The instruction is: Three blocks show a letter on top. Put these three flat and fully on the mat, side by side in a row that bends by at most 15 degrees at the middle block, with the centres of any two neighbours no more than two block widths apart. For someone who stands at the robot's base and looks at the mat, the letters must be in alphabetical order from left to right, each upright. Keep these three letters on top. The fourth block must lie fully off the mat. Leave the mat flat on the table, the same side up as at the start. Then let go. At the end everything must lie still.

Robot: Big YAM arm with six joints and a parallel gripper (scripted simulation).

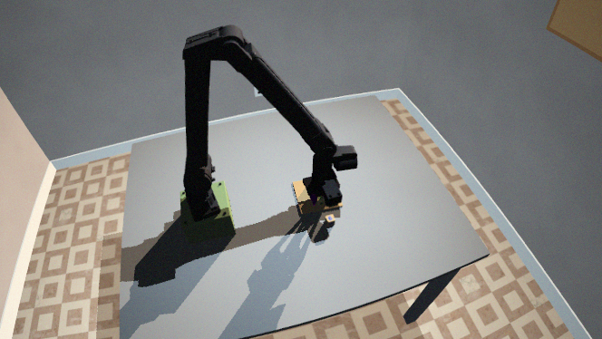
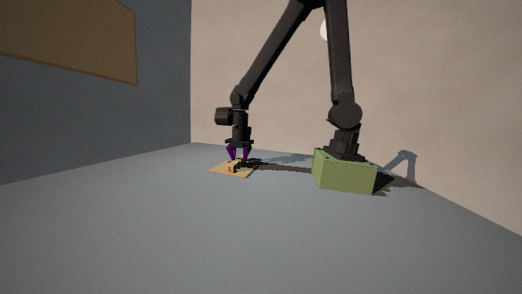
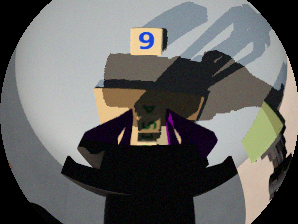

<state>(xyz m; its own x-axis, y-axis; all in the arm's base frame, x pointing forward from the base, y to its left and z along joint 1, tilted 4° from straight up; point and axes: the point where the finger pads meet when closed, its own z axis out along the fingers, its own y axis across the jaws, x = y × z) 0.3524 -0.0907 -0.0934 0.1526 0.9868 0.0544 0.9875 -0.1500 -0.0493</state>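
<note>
The tan mat [image 1: 308, 199] lies on the grey table in front of the arm's base; it also shows in the wrist view [image 3: 127, 99]. My gripper [image 2: 237, 156] stands straight down over the mat with its purple fingers partly apart, open. A tan block with a green mark on top [image 3: 149, 123] sits on the mat between the fingertips, and the fingers stand clear of its sides. In the exterior view a block with a red mark on its side [image 2: 230, 168] sits on the mat below the fingers. The block with a blue 9 [image 3: 147, 40] [image 1: 330, 218] lies on the table just off the mat's edge. Other blocks on the mat are hidden by the gripper.
The arm's green base box [image 1: 208, 213] stands on the table beside the mat and also shows in the exterior view [image 2: 343, 177]. The arm's dark shadow falls across the mat and the table.
</note>
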